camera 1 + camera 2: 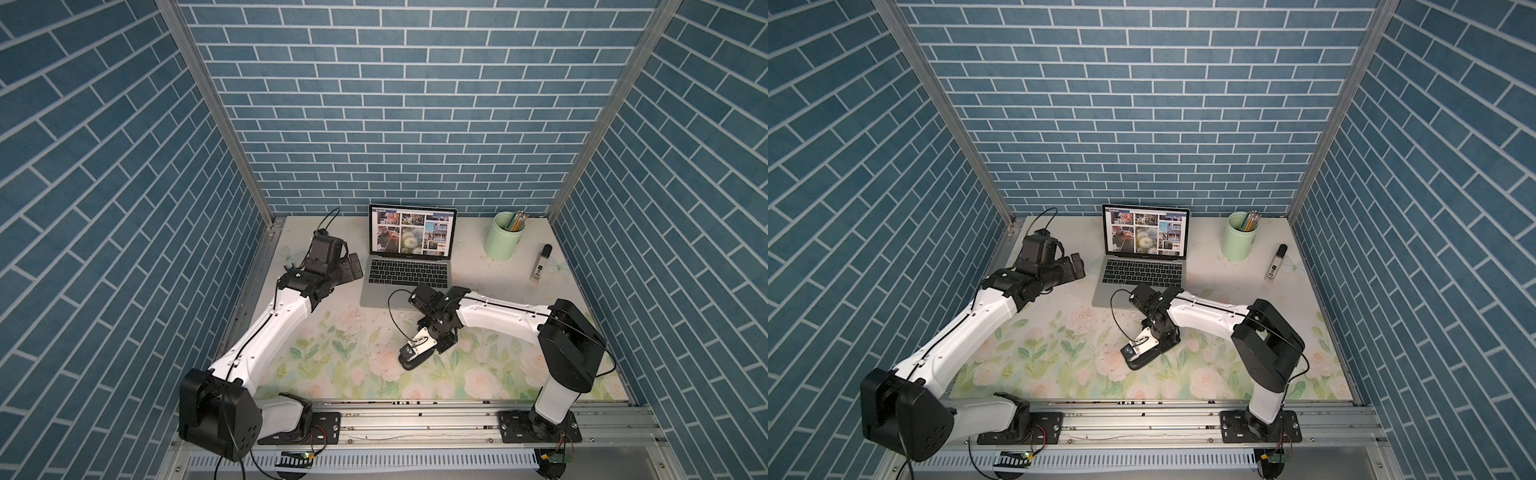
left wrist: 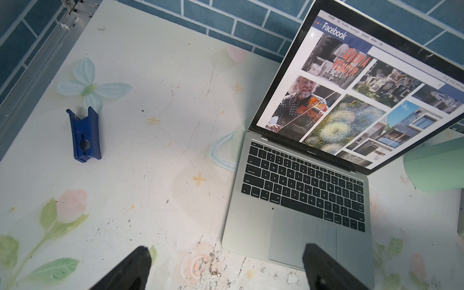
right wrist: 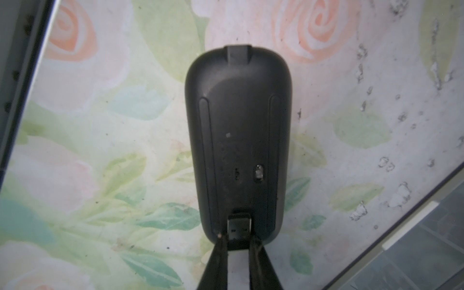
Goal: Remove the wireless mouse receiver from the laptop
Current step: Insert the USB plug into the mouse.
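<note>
Receiver (image 3: 239,223) is out of the laptop (image 2: 251,226), clamped by its sides in the right end effector (image 3: 237,237) at the upturned mouse's (image 3: 238,113) end slot. It looks tiny, light, stiff and slick, so grip its flat sides squarely. Left end effector (image 2: 228,251) is spread apart.

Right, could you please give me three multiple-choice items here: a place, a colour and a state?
1. Is the wireless mouse receiver in the laptop? A yes, plugged in; B no, in the right claw at the overturned mouse; C no, lying on its keyboard.
2. What colour is the pencil cup? A pale green; B red; C black.
3. How is the left claw? A shut on something; B shut, empty; C open.
Answers: B, the right wrist view shows it pinched at the mouse's end; A, seen in both top views; C, its jaws stand wide apart.
</note>
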Robot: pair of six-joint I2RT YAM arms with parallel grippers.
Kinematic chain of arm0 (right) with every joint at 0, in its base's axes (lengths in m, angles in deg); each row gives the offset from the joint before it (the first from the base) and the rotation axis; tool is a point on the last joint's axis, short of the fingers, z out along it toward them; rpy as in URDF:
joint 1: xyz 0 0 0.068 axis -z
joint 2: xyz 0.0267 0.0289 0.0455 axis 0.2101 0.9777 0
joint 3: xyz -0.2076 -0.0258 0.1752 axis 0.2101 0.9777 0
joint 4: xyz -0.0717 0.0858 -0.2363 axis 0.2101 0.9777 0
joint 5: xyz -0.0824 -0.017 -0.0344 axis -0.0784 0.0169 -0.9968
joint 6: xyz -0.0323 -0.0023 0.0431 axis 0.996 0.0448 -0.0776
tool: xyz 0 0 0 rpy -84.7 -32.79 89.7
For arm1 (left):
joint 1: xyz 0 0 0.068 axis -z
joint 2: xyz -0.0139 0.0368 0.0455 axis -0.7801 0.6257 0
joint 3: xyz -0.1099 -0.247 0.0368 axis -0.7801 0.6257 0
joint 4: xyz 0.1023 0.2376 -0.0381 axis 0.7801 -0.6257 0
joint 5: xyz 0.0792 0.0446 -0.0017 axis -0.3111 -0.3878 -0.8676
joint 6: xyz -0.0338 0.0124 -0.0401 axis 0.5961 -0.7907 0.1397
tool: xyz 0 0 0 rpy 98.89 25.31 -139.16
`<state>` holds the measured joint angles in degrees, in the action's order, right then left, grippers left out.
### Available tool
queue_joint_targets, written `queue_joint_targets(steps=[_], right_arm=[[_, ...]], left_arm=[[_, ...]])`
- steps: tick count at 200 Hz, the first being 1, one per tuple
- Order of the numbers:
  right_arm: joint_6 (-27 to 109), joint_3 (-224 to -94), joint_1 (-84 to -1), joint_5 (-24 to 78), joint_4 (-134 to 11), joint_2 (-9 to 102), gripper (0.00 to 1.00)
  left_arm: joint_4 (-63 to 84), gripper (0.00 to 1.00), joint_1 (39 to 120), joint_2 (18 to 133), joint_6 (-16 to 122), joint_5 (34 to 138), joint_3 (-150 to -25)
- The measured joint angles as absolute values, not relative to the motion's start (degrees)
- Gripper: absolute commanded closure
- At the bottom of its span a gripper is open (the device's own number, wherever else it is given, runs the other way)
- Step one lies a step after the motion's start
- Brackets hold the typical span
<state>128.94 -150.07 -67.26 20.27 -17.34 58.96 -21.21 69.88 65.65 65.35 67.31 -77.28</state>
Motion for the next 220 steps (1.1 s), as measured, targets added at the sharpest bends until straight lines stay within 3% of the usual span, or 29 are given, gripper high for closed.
queue_joint_targets(steps=[220], right_arm=[[128.5, -149.4, -67.2, 19.6, -17.8, 59.5, 0.98]], left_arm=[[-21.3, 0.00, 69.9, 65.9, 65.2, 67.3, -77.3]])
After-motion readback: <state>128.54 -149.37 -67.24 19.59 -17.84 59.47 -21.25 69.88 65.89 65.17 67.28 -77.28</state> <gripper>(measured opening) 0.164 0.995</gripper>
